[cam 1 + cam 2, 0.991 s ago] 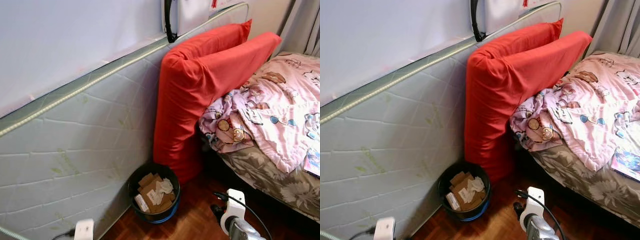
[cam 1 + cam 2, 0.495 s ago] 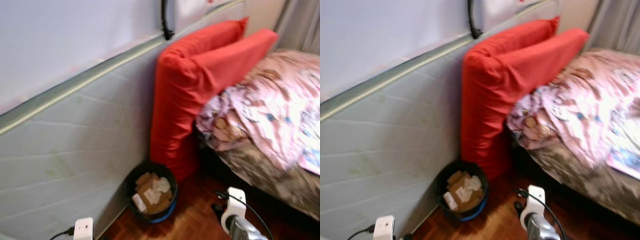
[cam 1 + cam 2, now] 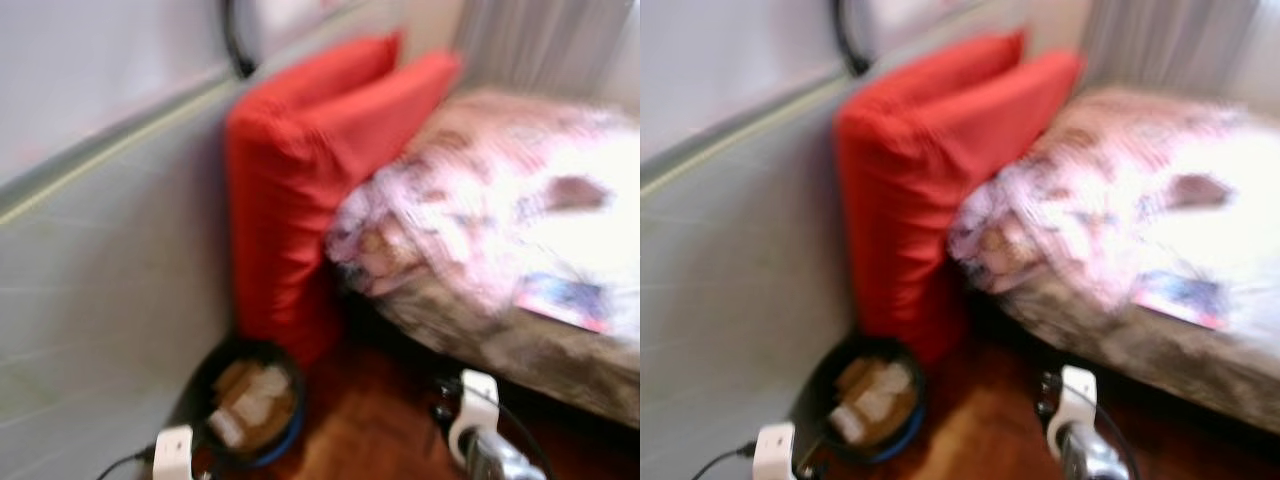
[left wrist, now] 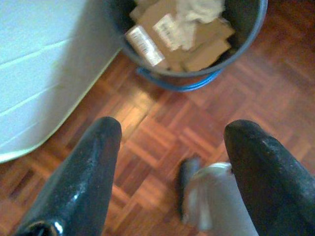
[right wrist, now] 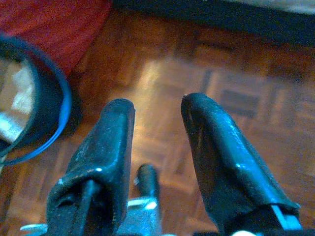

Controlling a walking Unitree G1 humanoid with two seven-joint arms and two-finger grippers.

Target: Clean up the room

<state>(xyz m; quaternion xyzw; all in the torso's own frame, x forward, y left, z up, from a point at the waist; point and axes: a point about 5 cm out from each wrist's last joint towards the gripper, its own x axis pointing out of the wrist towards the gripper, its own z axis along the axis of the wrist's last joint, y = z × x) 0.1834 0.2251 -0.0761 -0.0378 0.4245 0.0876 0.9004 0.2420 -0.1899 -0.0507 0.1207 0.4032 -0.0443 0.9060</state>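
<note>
Change: the whole head view has swung toward the bed and gone blurred; the camera is turning, the things themselves lie as before.
Meaning for task: my reading is the robot is scanning for clutter; nothing is picked up yet.
Bin: dark bin with blue rim (image 3: 245, 405) stands on the parquet floor (image 4: 162, 142), just beside the red cushions (image 3: 310, 170) and the leaning mattress (image 3: 100, 290); cardboard scraps and crumpled paper inside.
Bed: pink quilt (image 3: 500, 200) rumpled; a booklet (image 3: 565, 300) lies near its edge.
Left gripper (image 4: 170, 162): fingers spread wide, empty, hanging above the floor near the bin.
Right gripper (image 5: 157, 142): fingers parted, empty, low over the floor.
Writing: a white label on one cardboard piece (image 4: 142, 39), print too small to read; no brand legible.
</note>
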